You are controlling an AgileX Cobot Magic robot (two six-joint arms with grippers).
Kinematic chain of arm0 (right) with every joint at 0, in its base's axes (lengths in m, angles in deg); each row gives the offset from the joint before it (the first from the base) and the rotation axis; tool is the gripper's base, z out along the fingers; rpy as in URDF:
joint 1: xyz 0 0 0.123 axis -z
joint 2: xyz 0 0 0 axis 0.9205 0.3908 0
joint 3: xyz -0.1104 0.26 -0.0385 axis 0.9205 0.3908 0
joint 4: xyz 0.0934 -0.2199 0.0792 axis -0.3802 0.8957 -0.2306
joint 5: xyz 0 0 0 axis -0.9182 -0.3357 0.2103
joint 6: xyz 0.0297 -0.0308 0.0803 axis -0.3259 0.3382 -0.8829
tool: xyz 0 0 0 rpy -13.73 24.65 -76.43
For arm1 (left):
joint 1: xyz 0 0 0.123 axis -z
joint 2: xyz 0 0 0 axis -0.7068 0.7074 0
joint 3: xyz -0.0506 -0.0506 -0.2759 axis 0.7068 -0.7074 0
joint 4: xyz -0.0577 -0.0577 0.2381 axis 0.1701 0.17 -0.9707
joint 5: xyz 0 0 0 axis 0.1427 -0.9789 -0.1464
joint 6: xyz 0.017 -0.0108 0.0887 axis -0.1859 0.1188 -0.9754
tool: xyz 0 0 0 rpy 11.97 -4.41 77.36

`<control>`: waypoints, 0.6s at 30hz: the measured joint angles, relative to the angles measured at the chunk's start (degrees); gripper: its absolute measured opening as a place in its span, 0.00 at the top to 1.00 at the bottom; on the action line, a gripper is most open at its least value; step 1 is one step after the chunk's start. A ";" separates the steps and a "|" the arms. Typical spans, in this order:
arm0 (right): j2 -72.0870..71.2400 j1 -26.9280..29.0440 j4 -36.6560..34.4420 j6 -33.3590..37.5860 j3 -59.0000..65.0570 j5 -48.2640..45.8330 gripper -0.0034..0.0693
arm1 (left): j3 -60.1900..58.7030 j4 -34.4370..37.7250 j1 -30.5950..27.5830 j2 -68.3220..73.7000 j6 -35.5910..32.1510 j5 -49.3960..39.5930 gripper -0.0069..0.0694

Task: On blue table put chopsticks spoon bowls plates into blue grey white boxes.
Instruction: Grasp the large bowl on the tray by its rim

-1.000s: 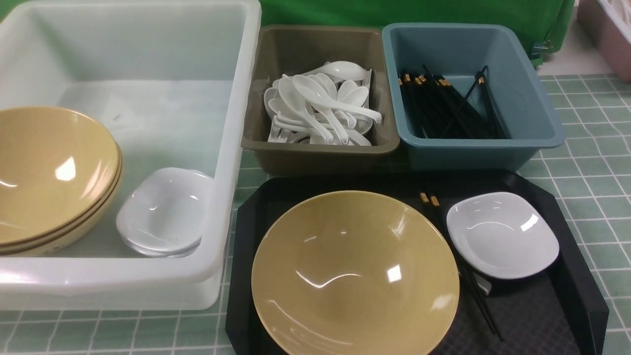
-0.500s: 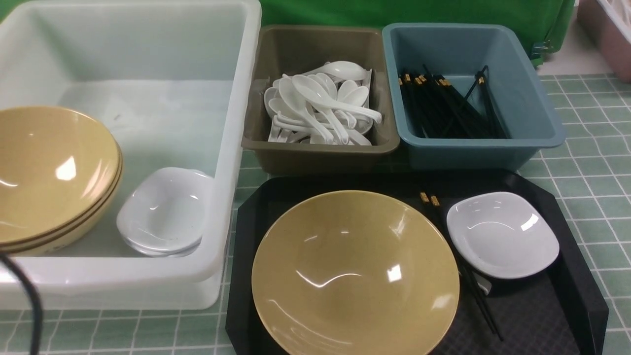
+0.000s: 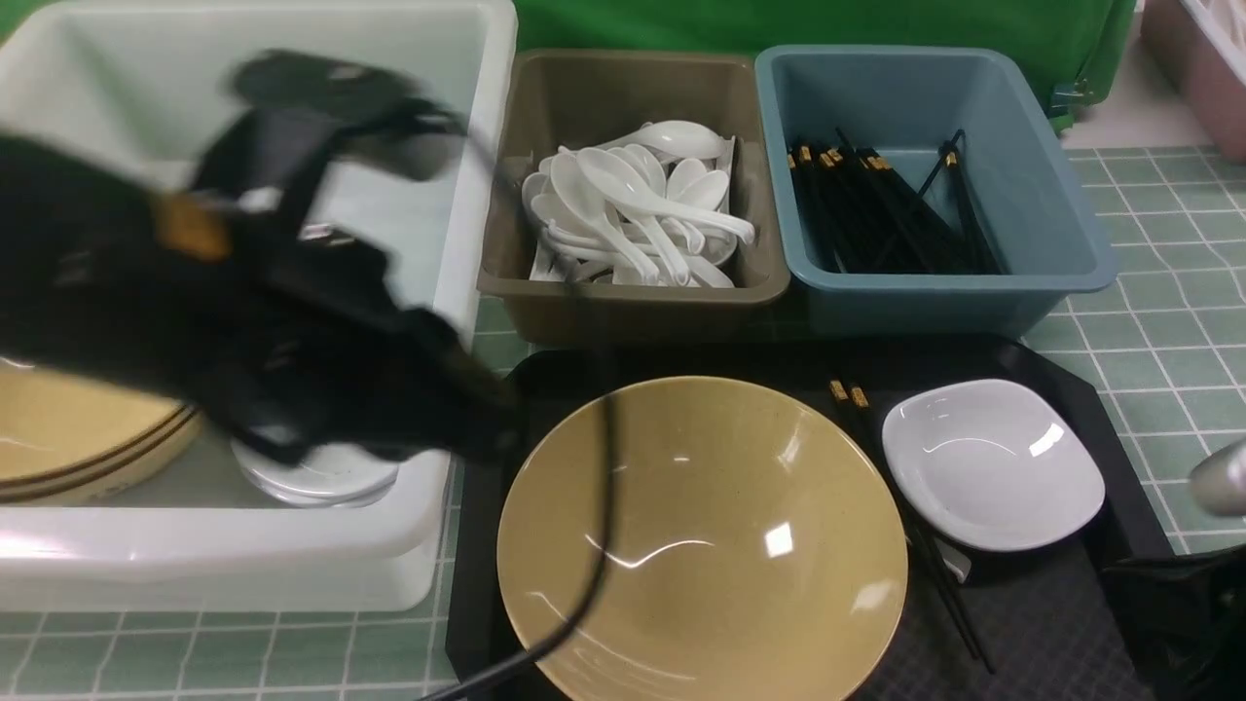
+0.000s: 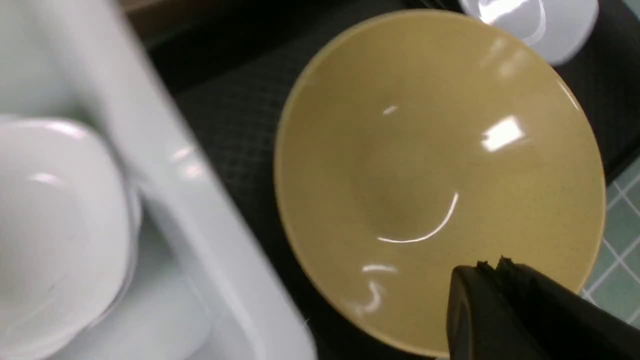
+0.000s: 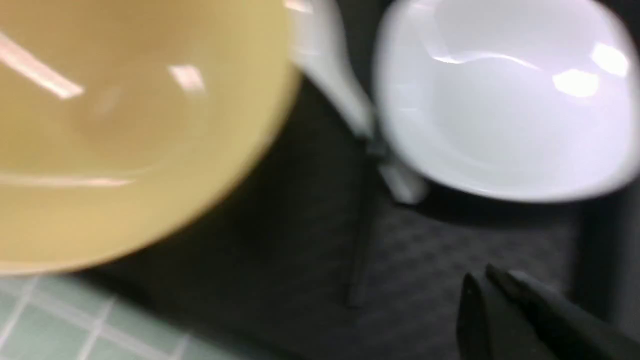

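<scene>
On the black tray (image 3: 1071, 623), nearest the robot, a wide yellow bowl (image 3: 701, 540) is seen standing upright and empty, glossy, with a thin flaring rim. Just beside it on the right a small white plate (image 3: 993, 462) is set, and between the two a pair of black chopsticks (image 3: 954, 608) is laid, partly covered by the plate. A white spoon (image 5: 335, 75) is tucked under the plate's edge.

The step in hand is judged to be the reach for the bowl. The left gripper (image 4: 491, 263) is held over the bowl's near rim, its tips drawn together on nothing. The right gripper (image 5: 479, 280) is held over the tray near the plate, likewise closed and empty. Both arms are blurred in the front view.

For the next move, the left jaws would have to be parted and one finger slipped over the thin rim, as the smooth wall offers little else to pinch.

To the left, a white box (image 3: 224, 555) holds stacked yellow bowls (image 3: 78, 448). Behind the tray, a grey box (image 3: 633, 297) of spoons and a blue box (image 3: 954, 292) of chopsticks are placed.
</scene>
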 joint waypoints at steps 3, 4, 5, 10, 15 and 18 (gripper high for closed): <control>0.31 -3.83 -1.71 3.51 0.00 0.00 0.89 | 4.34 -4.89 3.98 8.47 1.78 1.73 0.90; 0.31 -3.95 -1.71 3.64 0.00 0.00 0.89 | 4.50 -5.13 4.23 8.88 1.92 1.84 0.90; 0.31 -4.30 -1.77 3.62 0.00 0.00 0.89 | 5.18 -6.26 4.50 10.56 2.80 2.03 0.90; 0.31 -4.78 -1.77 3.80 0.00 0.00 0.89 | 9.89 -11.61 4.99 20.49 6.57 -0.21 0.82; 0.40 -4.78 -1.77 3.82 0.00 0.00 0.89 | 14.45 -14.17 4.99 27.51 7.43 -3.01 0.63; 0.48 -4.78 -1.77 3.87 0.00 0.08 0.89 | 15.48 -16.72 4.99 31.33 7.22 0.44 0.49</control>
